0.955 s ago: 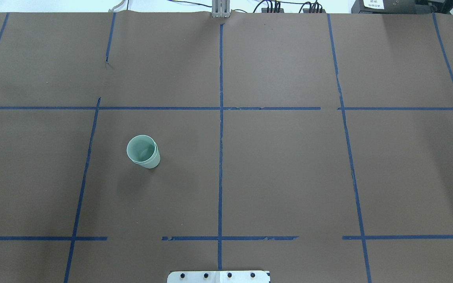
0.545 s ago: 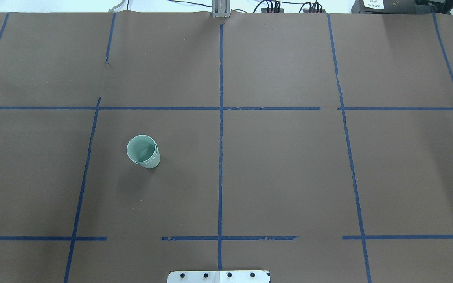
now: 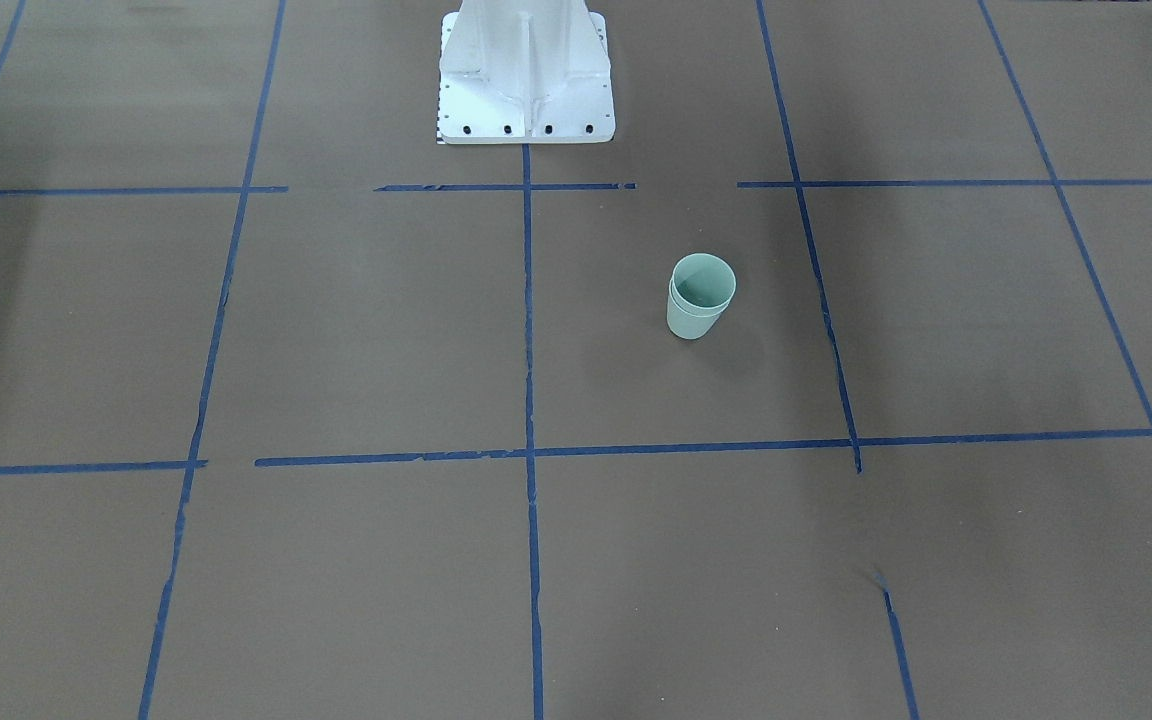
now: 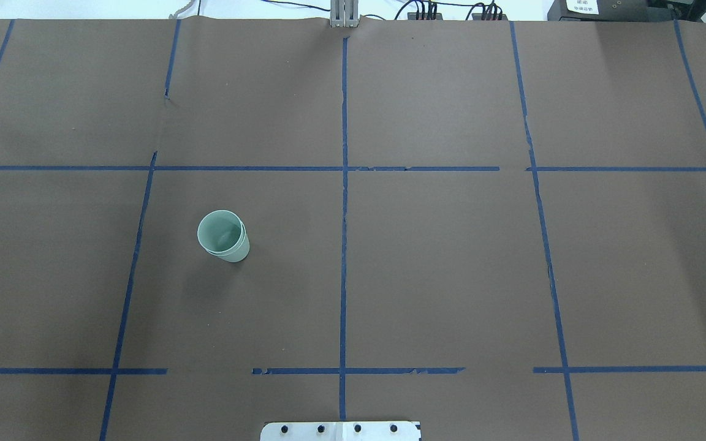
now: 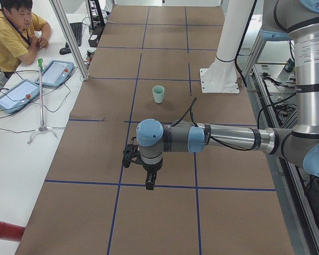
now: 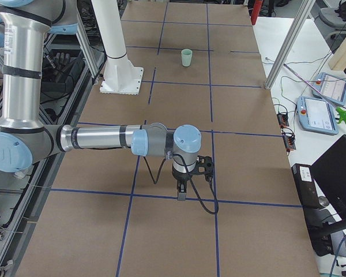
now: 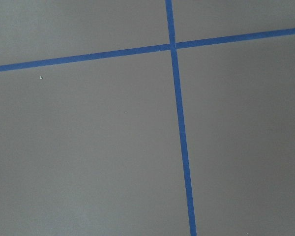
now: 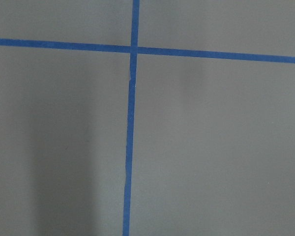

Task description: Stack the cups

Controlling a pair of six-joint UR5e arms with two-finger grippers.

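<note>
The two pale mint-green cups (image 4: 223, 236) stand upright as one nested pair, one inside the other, on the brown table left of the centre tape line. The pair also shows in the front-facing view (image 3: 701, 295), the left view (image 5: 158, 94) and the right view (image 6: 187, 57). My left gripper (image 5: 149, 182) hangs over the table far from the cups, seen only in the left view; I cannot tell if it is open. My right gripper (image 6: 181, 194) shows only in the right view, also far from the cups; I cannot tell its state. Both wrist views show only paper and tape.
The white robot base (image 3: 526, 75) stands at the table's near edge. Blue tape lines (image 4: 344, 214) divide the brown paper into squares. A seated person (image 5: 16, 32) and tablets (image 5: 56, 71) are beside the table's far side.
</note>
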